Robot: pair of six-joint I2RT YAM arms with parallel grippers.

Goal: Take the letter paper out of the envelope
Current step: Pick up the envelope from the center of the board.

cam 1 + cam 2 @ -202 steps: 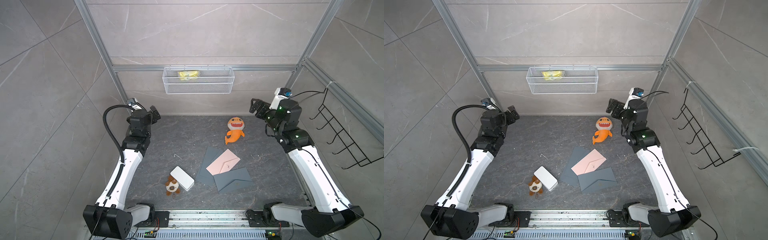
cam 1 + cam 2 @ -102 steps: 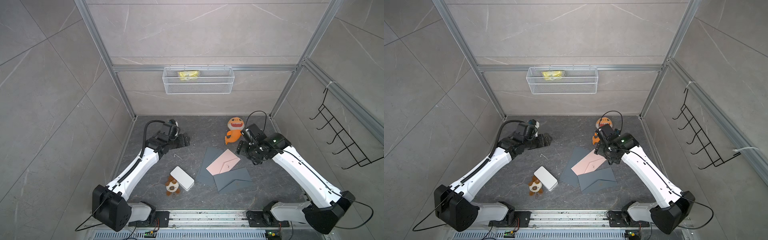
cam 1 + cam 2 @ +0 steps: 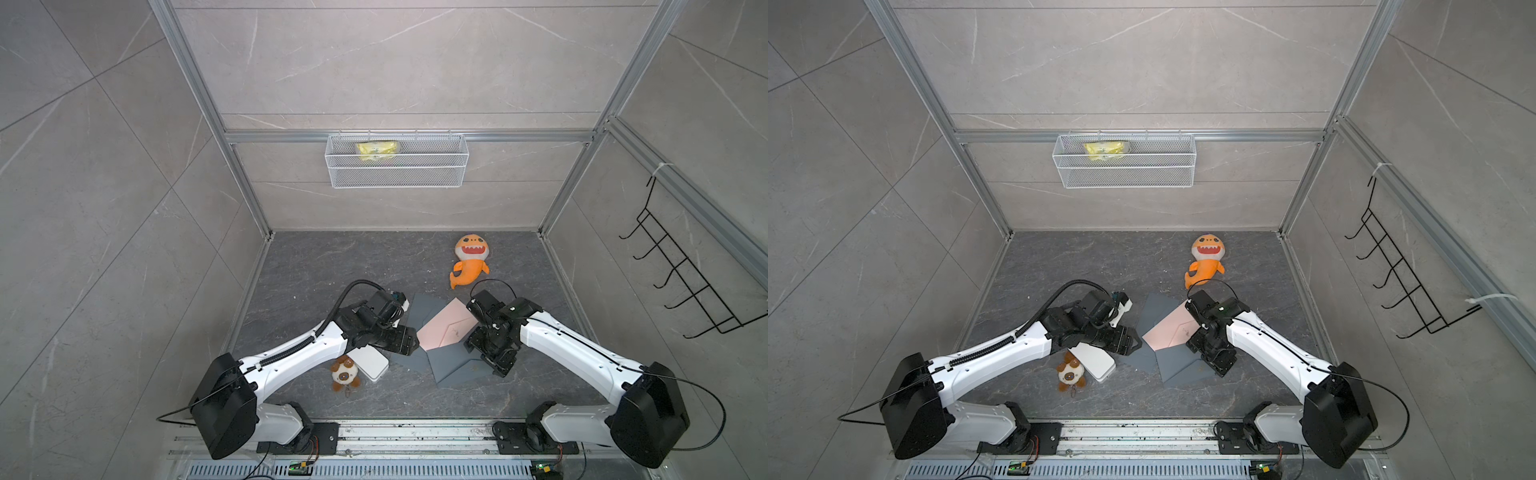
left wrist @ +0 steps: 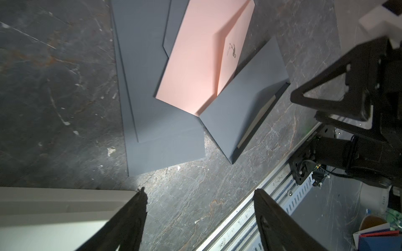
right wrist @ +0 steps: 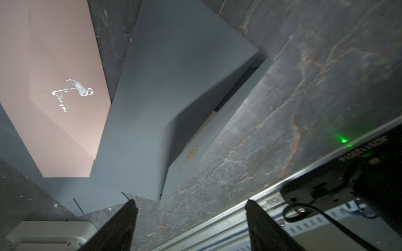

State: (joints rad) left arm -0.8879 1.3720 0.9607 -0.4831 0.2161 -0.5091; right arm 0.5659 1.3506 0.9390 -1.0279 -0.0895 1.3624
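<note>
Left gripper (image 4: 199, 192): fingers spread, nothing btwn them, grasping nothing. It hangs low over the bare table (image 4: 65, 87) just in front of the second grey envelope (image 4: 152, 141), w/ the white box (image 4: 54, 208) right beside one finger. Right gripper (image 5: 190, 202): also spread and empty, low over the table at a corner of the front grey envelope (image 5: 174, 87); can't tell if the tips touch the surface. In both top views the two grippers face each other across the envelopes, the left one at their left edge, the right one over the right end. The front grey envelope lies nearest the rail (image 3: 415, 432), flap lifted a bit off the body. In the left wrist view a pale strip shows in its open mouth, prob. the letter paper (image 4: 256, 122), so it's inside the envelope w/ only an edge visible. Pink envelope (image 3: 444, 328) w/ a flamingo print lies flat just behind, one corner under the front grey one, resting on the second grey envelope. Small plush dog (image 3: 344, 374) touches the white box by the left arm. Orange shark plush (image 3: 469, 262) sits well apart toward the back. Wire basket (image 3: 397, 178) on the back wall holds a yellow packet (image 3: 377, 150); black hook rack (image 3: 690, 286) on the right wall.
</note>
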